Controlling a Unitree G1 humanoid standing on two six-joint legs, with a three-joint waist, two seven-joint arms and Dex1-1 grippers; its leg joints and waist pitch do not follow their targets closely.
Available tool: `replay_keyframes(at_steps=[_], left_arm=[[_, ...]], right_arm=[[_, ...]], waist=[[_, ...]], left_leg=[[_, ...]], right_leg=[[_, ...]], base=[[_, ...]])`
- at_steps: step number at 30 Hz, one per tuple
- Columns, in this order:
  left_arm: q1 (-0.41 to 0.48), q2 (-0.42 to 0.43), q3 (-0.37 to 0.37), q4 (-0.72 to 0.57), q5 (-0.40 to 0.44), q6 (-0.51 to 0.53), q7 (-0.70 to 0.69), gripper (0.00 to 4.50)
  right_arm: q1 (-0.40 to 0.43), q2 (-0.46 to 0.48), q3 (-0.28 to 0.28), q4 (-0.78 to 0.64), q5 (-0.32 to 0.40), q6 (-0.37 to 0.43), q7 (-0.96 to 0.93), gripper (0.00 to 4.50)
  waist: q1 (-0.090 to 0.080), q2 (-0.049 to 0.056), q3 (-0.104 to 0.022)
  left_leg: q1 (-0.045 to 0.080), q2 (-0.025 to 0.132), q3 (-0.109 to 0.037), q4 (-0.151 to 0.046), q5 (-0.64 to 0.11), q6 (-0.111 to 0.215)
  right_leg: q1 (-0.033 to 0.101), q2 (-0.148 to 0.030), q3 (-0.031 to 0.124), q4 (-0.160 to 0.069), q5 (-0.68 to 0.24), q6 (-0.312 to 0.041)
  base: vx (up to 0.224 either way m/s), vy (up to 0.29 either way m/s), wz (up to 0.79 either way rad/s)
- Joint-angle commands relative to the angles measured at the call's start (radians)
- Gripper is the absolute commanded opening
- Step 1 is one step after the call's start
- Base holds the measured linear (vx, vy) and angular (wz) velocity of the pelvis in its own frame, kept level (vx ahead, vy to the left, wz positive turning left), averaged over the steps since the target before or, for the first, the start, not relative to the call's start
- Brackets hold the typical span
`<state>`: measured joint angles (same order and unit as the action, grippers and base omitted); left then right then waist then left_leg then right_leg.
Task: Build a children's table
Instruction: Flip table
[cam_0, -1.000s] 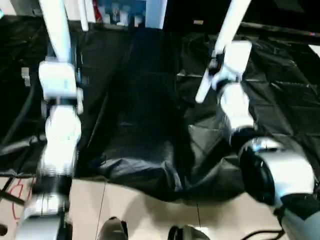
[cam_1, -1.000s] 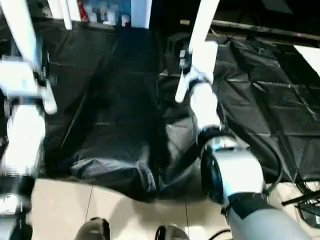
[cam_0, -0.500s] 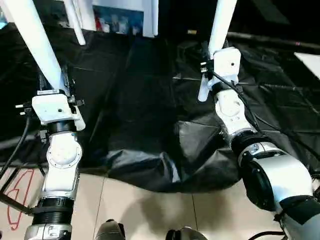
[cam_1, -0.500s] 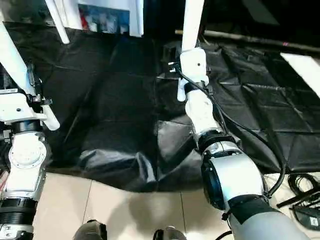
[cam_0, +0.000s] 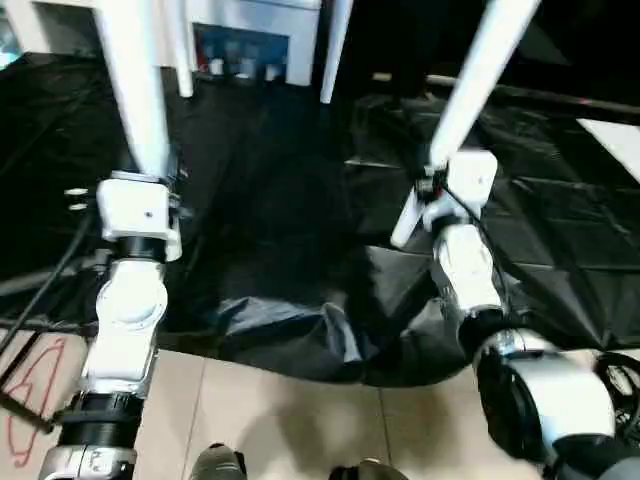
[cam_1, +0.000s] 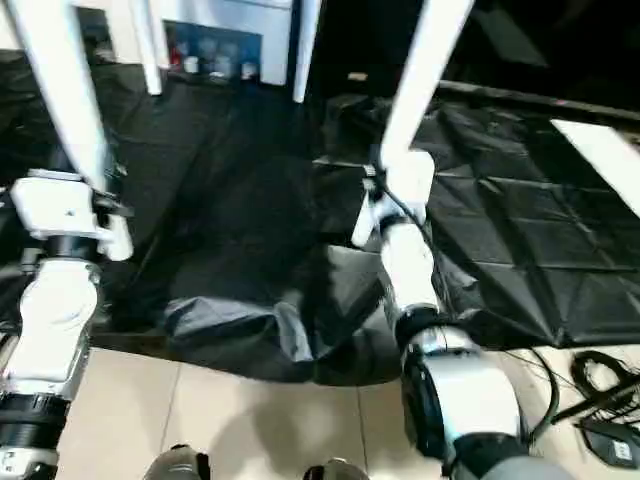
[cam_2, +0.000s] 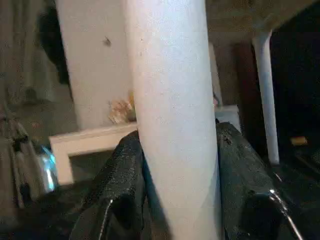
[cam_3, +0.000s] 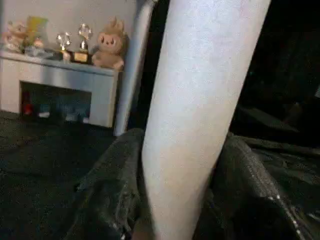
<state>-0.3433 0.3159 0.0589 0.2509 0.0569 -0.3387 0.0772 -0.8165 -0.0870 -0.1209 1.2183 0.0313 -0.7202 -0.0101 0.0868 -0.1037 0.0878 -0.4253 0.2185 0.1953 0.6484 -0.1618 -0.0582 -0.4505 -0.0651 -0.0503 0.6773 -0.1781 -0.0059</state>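
— Children's table (cam_0: 135, 75) in white plastic: where is it sitting, and is any writing showing on it?

— No readable writing is showing. Four long white tapered tube legs are rising out of the top of the head views, so it is hanging above a crumpled black plastic sheet (cam_0: 290, 240) that is covering the floor.

— And the room?

— Beige floor tiles (cam_0: 290, 420) are showing at the sheet's near edge. A low white shelf unit (cam_3: 65, 82) is standing behind, carrying two plush toys (cam_3: 111, 42) and two small trophies (cam_3: 74, 42).

— The pincers?

— Each is clamped on one near leg: the left gripper (cam_2: 175, 165) on the left leg (cam_2: 172, 100), the right gripper (cam_3: 185, 180) on the right leg (cam_3: 200, 90).
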Motion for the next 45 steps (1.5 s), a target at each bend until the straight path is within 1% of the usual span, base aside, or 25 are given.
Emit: replay_keyframes(at_steps=[1, 8, 9, 10, 12, 14, 18, 20, 21, 22, 24, 25, 26, 27, 28, 29, 30, 31, 32, 33, 34, 36, 37, 40, 45], left_arm=[[0.015, 0.027, -0.075, 0.044, 0.044, 0.080, -0.117, 1.65], [0.045, 0.034, -0.046, 0.111, 0.007, 0.142, -0.148, 1.65], [0.048, 0.040, -0.044, 0.107, 0.006, 0.146, -0.151, 1.65], [0.051, 0.047, -0.043, 0.099, 0.002, 0.154, -0.154, 1.65], [0.058, 0.063, -0.036, 0.087, -0.007, 0.171, -0.159, 1.65], [0.056, 0.084, -0.026, 0.097, -0.008, 0.185, -0.165, 1.65], [0.058, 0.099, -0.009, 0.099, -0.048, 0.200, -0.211, 2.35], [0.068, 0.097, 0.005, 0.085, -0.074, 0.204, -0.224, 2.35], [0.084, 0.098, 0.013, 0.062, -0.100, 0.217, -0.236, 2.43], [0.085, 0.098, 0.013, 0.061, -0.102, 0.217, -0.237, 2.60], [0.099, 0.098, 0.021, 0.040, -0.124, 0.225, -0.242, 2.60], [0.129, 0.094, 0.036, -0.001, -0.151, 0.229, -0.241, 2.73], [0.133, 0.094, 0.038, -0.007, -0.154, 0.229, -0.240, 2.80], [0.156, 0.093, 0.046, -0.039, -0.170, 0.237, -0.242, 2.89], [0.188, 0.091, 0.058, -0.078, -0.186, 0.242, -0.242, 2.96], [0.229, 0.088, 0.073, -0.132, -0.194, 0.244, -0.232, 3.02], [0.253, 0.086, 0.082, -0.163, -0.197, 0.244, -0.224, 3.07], [0.310, 0.076, 0.098, -0.243, -0.201, 0.252, -0.220, 3.23], [0.324, 0.072, 0.102, -0.264, -0.203, 0.256, -0.219, 3.32], [0.325, 0.072, 0.102, -0.266, -0.202, 0.256, -0.219, 3.32], [0.365, 0.065, 0.104, -0.318, -0.198, 0.261, -0.217, 3.44], [0.388, 0.056, 0.107, -0.352, -0.206, 0.271, -0.212, 3.57], [0.426, 0.041, 0.106, -0.405, -0.193, 0.289, -0.189, 3.66], [0.479, 0.022, 0.102, -0.482, -0.159, 0.319, -0.158, 3.82], [0.568, -0.039, 0.090, -0.564, -0.163, 0.328, -0.122, 4.11]], right_arm=[[0.011, 0.002, 0.028, -0.063, -0.015, 0.032, 0.047, 1.68], [0.144, 0.052, 0.079, -0.228, -0.022, 0.099, 0.086, 1.63], [0.156, 0.059, 0.086, -0.243, -0.026, 0.106, 0.089, 1.63], [0.166, 0.065, 0.091, -0.259, -0.026, 0.117, 0.091, 1.62], [0.177, 0.075, 0.095, -0.285, -0.031, 0.140, 0.078, 1.62], [0.197, 0.087, 0.105, -0.348, -0.036, 0.196, 0.071, 1.62], [0.220, 0.100, 0.126, -0.410, -0.042, 0.247, 0.092, 2.30], [0.232, 0.105, 0.131, -0.438, -0.039, 0.266, 0.096, 2.30], [0.246, 0.106, 0.134, -0.472, -0.034, 0.292, 0.099, 2.51], [0.246, 0.107, 0.134, -0.473, -0.034, 0.294, 0.099, 2.65], [0.260, 0.105, 0.136, -0.507, -0.034, 0.318, 0.094, 2.65], [0.283, 0.100, 0.135, -0.557, -0.025, 0.344, 0.098, 2.73], [0.286, 0.100, 0.134, -0.564, -0.024, 0.347, 0.099, 2.83], [0.307, 0.096, 0.136, -0.606, -0.013, 0.375, 0.109, 2.96], [0.334, 0.093, 0.137, -0.657, -0.003, 0.403, 0.117, 3.04], [0.367, 0.087, 0.140, -0.713, 0.008, 0.430, 0.127, 3.09], [0.386, 0.084, 0.142, -0.742, 0.014, 0.443, 0.133, 3.15], [0.434, 0.077, 0.141, -0.819, 0.022, 0.474, 0.139, 3.39], [0.447, 0.075, 0.140, -0.839, 0.024, 0.482, 0.140, 3.48], [0.448, 0.075, 0.140, -0.841, 0.024, 0.483, 0.140, 3.48], [0.478, 0.072, 0.139, -0.879, 0.030, 0.509, 0.144, 3.60], [0.496, 0.069, 0.137, -0.906, 0.031, 0.528, 0.144, 3.83], [0.525, 0.066, 0.126, -0.946, 0.039, 0.567, 0.140, 3.91], [0.571, 0.051, 0.124, -1.033, 0.052, 0.643, 0.147, 4.01], [0.676, 0.017, 0.142, -1.183, 0.115, 0.734, 0.214, 4.05]], waist=[[-0.007, 0.032, -0.081], [-0.008, 0.025, -0.077], [-0.012, 0.028, -0.070], [-0.013, 0.030, -0.071], [-0.020, 0.040, -0.075], [-0.022, 0.036, -0.075], [-0.030, 0.041, -0.070], [-0.034, 0.045, -0.069], [-0.038, 0.052, -0.069], [-0.033, 0.052, -0.071], [-0.030, 0.044, -0.066], [-0.037, 0.043, -0.062], [-0.036, 0.051, -0.065], [-0.031, 0.067, -0.066], [0.031, 0.086, -0.067], [0.055, 0.075, -0.064], [0.040, 0.005, -0.078], [0.044, 0.003, -0.066], [0.053, 0.009, -0.074], [0.062, 0.017, -0.079], [0.061, 0.035, -0.084], [0.051, 0.045, -0.082], [0.048, 0.039, -0.086], [0.041, 0.040, -0.086], [0.039, 0.032, -0.084]], left_leg=[[0.045, 0.010, -0.024, -0.087, -0.486, -0.067], [0.057, 0.010, -0.029, -0.094, -0.539, -0.075], [0.076, 0.007, -0.034, -0.092, -0.612, -0.086], [0.085, 0.007, -0.037, -0.091, -0.630, -0.088], [0.082, 0.013, -0.055, -0.109, -0.654, -0.100], [0.077, 0.013, -0.059, -0.117, -0.661, -0.104], [0.106, 0.009, -0.072, -0.123, -0.740, -0.112], [0.103, 0.013, -0.076, -0.134, -0.762, -0.115], [0.079, 0.026, -0.081, -0.165, -0.813, -0.125], [0.075, 0.030, -0.074, -0.180, -0.830, -0.133], [0.116, 0.013, -0.059, -0.146, -0.815, -0.129], [0.143, 0.001, -0.059, -0.110, -0.784, -0.111], [0.141, 0.005, -0.063, -0.111, -0.772, -0.106], [0.077, 0.034, -0.067, -0.176, -0.809, -0.111], [-0.025, 0.042, -0.019, -0.259, -0.902, -0.121], [-0.014, 0.036, 0.014, -0.265, -0.889, -0.098], [0.091, 0.023, -0.007, -0.182, -0.736, -0.117], [0.133, -0.003, -0.038, 0.008, -0.485, -0.066], [0.059, 0.012, -0.060, -0.032, -0.257, -0.039], [0.050, 0.016, -0.058, -0.073, -0.216, -0.056], [0.071, 0.022, -0.053, -0.102, -0.284, -0.094], [0.070, 0.030, -0.058, -0.126, -0.385, -0.115], [0.062, 0.028, -0.058, -0.127, -0.380, -0.115], [0.056, 0.025, -0.055, -0.130, -0.345, -0.101], [0.060, 0.023, -0.053, -0.130, -0.355, -0.087]], right_leg=[[0.025, -0.059, 0.033, -0.111, -0.423, -0.100], [0.015, -0.055, 0.032, -0.124, -0.484, -0.070], [0.008, -0.056, 0.022, -0.144, -0.600, -0.048], [0.008, -0.058, 0.018, -0.151, -0.627, -0.043], [0.028, -0.060, 0.006, -0.153, -0.602, -0.049], [0.039, -0.060, 0.001, -0.152, -0.571, -0.056], [0.040, -0.064, -0.017, -0.179, -0.643, -0.049], [0.053, -0.060, -0.027, -0.178, -0.614, -0.054], [0.085, -0.056, -0.036, -0.141, -0.557, -0.069], [0.089, -0.053, -0.032, -0.123, -0.524, -0.082], [0.046, -0.064, -0.030, -0.172, -0.620, -0.073], [0.033, -0.074, -0.064, -0.223, -0.732, -0.035], [0.051, -0.081, -0.075, -0.224, -0.732, -0.027], [0.121, -0.056, -0.087, -0.149, -0.594, -0.039], [0.179, -0.012, -0.088, 0.054, -0.277, -0.076], [0.153, -0.002, -0.067, 0.064, -0.222, -0.067], [0.073, -0.070, 0.015, -0.033, -0.543, -0.026], [-0.002, -0.191, 0.052, -0.200, -0.963, 0.001], [0.083, -0.194, 0.069, -0.182, -0.934, 0.007], [0.093, -0.154, 0.045, -0.162, -0.818, 0.000], [0.066, -0.092, 0.023, -0.129, -0.577, -0.026], [0.074, -0.072, 0.017, -0.106, -0.393, -0.068], [0.086, -0.072, 0.018, -0.101, -0.332, -0.080], [0.097, -0.072, 0.019, -0.103, -0.274, -0.069], [0.098, -0.073, 0.023, -0.117, -0.306, -0.043]], base=[[0.000, 0.000, 0.00], [0.000, 0.000, 0.00], [0.000, 0.000, 0.00], [0.000, 0.000, 0.00], [0.000, 0.000, 0.00], [0.000, 0.000, 0.00], [0.000, 0.000, 0.00], [0.000, 0.000, 0.00], [0.000, 0.000, 0.00], [0.000, 0.000, 0.00], [0.000, 0.000, 0.00], [0.000, 0.000, 0.00], [0.000, 0.000, 0.00], [0.000, 0.000, 0.00], [-0.068, -0.001, -0.01], [-0.068, -0.001, -0.01], [0.032, -0.099, -0.02], [0.073, -0.116, -0.18], [0.073, -0.116, -0.18], [0.000, 0.000, 0.00], [0.050, -0.030, 0.02], [0.025, -0.015, 0.01], [0.000, 0.000, 0.00], [0.000, 0.000, 0.00], [0.000, 0.000, 0.00]])
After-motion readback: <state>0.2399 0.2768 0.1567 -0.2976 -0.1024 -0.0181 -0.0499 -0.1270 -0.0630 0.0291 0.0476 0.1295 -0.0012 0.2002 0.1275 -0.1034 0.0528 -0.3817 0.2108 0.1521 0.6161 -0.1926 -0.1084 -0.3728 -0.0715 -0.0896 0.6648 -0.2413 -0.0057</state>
